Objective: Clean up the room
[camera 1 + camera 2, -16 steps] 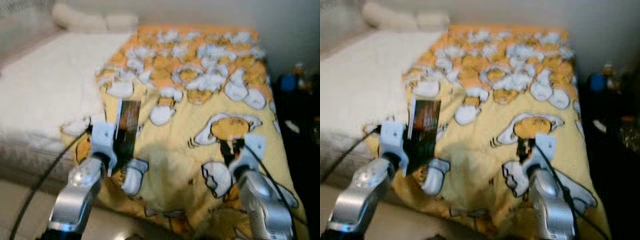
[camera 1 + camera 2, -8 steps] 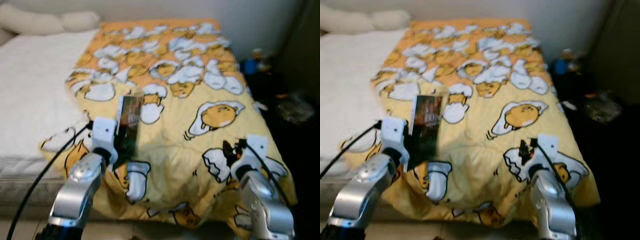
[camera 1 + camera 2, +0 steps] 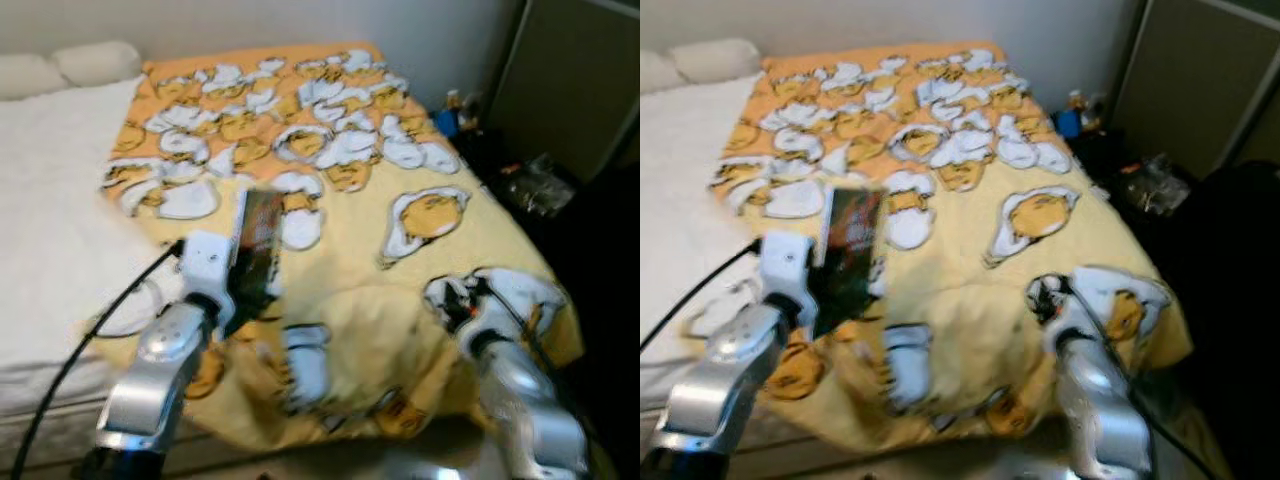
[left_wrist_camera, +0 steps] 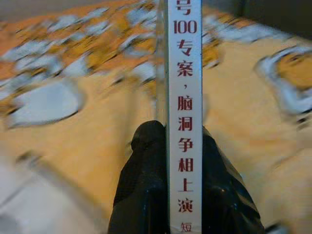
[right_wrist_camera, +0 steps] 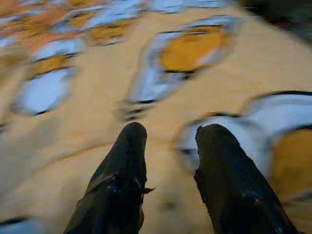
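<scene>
Now, left claw (image 4: pixel 178 146): clamped on a thin book (image 3: pixel 255 250), one black finger on each cover, spine with red characters facing the wrist camera; the book stands upright above the quilt.
Right claw (image 5: pixel 168 141): fingers parted with nothing between them, held low over the quilt near the bed's foot corner.
Book's place: in the air ahead of the left arm, over the near middle of the yellow quilt (image 3: pixel 350 270), not resting on it.
Bed (image 3: pixel 50 230): bare white mattress on the robot's left with pillows (image 3: pixel 60 68) at the head; the cartoon-egg quilt covers the other half and hangs over the foot edge.
Change over the last second: the whole view has swung to the right, so the camera has turned; a dark cabinet (image 3: pixel 565 90) beside the bed has come into sight, while the book sits the same in the left claw.
Meaning for the task: the robot is probably carrying the book away from the bed toward a place to put it; that place is not yet visible.
</scene>
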Robot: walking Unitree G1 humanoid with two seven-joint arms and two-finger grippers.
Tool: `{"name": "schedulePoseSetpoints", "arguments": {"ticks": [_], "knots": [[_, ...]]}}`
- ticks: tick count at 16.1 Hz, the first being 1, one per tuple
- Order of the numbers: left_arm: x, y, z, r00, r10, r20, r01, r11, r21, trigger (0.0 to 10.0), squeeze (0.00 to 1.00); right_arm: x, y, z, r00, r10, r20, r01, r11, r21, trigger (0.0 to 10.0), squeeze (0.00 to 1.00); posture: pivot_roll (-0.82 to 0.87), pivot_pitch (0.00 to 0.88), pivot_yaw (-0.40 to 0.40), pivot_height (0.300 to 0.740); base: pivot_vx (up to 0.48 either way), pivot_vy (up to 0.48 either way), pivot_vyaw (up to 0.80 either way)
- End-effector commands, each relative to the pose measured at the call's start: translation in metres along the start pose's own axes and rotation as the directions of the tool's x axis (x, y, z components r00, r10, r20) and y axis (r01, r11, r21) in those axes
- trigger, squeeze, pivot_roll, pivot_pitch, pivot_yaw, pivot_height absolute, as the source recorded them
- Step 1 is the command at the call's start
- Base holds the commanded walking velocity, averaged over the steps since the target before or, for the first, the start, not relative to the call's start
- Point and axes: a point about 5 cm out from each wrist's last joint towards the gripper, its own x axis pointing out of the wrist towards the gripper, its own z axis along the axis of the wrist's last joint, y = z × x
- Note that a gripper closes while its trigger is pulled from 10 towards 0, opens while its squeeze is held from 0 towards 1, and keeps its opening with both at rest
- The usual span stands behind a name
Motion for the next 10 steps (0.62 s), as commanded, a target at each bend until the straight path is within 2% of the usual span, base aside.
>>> {"name": "schedulePoseSetpoints", "arguments": {"ticks": [1, 4, 8, 10], "knots": [[0.0008, -0.0003, 0.0097, 0.999, 0.012, 0.042, -0.011, 1.000, -0.004, 10.0, 0.00, 0.0046, -0.0007, 0.0084, 0.999, 0.010, 0.034, -0.008, 0.999, -0.041, 10.0, 0.00, -0.01, 0.000, 0.078, 0.740, 0.000, 0.439, 0.00], [-0.0010, 0.0002, 0.0080, 0.999, 0.023, 0.040, -0.023, 1.000, -0.012, 10.0, 0.00, 0.0082, 0.0036, 0.0147, 0.997, 0.058, 0.053, -0.054, 0.996, -0.074, 10.0, 0.00, 0.00, 0.000, 0.068, 0.740, 0.000, 0.441, 0.00], [-0.0026, 0.0026, 0.0075, 0.998, 0.043, 0.039, -0.042, 0.999, -0.018, 10.0, 0.00, 0.0098, 0.0029, 0.0118, 0.998, 0.050, 0.043, -0.046, 0.996, -0.083, 10.0, 0.00, 0.01, 0.000, 0.059, 0.740, 0.000, 0.442, 0.00], [-0.0058, 0.0035, 0.0039, 0.998, 0.057, 0.031, -0.057, 0.998, -0.023, 10.0, 0.00, 0.0094, 0.0027, 0.0117, 0.997, 0.072, 0.040, -0.066, 0.989, -0.135, 10.0, 0.00, 0.01, 0.000, 0.051, 0.740, 0.000, 0.441, 0.00]]}}
